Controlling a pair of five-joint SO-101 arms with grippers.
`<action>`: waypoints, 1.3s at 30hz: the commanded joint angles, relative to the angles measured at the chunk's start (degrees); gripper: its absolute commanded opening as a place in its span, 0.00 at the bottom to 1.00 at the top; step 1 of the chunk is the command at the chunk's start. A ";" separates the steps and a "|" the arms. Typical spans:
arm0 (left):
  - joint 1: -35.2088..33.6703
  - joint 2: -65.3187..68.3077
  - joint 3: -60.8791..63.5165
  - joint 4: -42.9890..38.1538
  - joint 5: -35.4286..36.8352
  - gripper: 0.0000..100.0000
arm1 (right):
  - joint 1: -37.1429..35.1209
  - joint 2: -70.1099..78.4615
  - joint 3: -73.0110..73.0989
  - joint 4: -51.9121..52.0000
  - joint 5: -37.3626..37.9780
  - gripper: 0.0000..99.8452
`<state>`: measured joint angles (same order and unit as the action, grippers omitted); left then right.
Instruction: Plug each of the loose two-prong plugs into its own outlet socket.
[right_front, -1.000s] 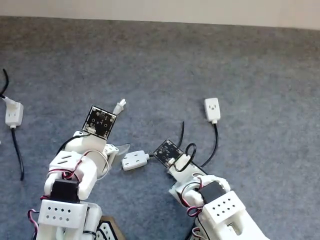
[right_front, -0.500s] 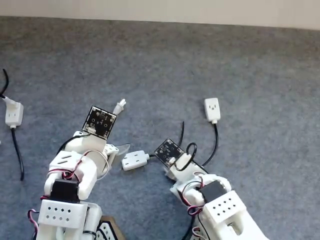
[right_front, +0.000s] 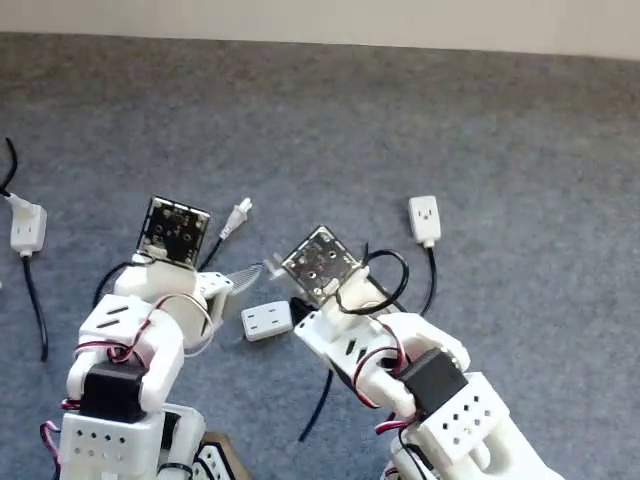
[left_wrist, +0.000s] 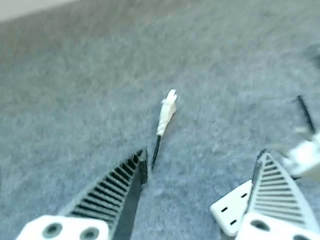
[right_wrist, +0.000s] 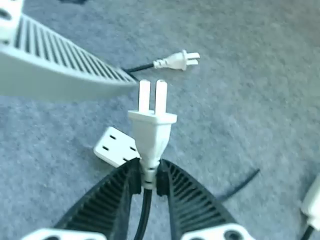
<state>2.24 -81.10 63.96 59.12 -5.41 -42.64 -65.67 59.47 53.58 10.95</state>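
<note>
Three outlets: left outlet (right_front: 27, 228), middle outlet (right_front: 267, 320), right outlet (right_front: 424, 218). Two plugs: loose plug (right_front: 238, 212), gripped plug (right_wrist: 150, 127). Two arms: left arm (right_front: 120, 340), right arm (right_front: 440, 390). Two grippers: left gripper (left_wrist: 202, 155), right gripper (right_wrist: 148, 172). Two camera boards, one per wrist: left board (right_front: 177, 231), right board (right_front: 318, 264). One grey carpet (right_front: 520, 130). Several black cords, exact number unclear.
</note>
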 joint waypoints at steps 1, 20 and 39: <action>2.24 -0.13 -3.30 0.44 0.62 0.34 | -1.63 2.07 1.19 -7.69 -0.88 0.00; 4.88 0.22 1.19 -4.04 1.93 0.34 | -5.58 9.71 4.53 -12.35 -3.43 0.00; 6.81 0.04 11.47 -6.59 -0.62 0.33 | 2.24 10.07 -12.18 2.15 -0.35 0.00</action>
<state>8.40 -81.63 75.30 52.88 -5.23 -41.85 -55.82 52.18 55.69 9.80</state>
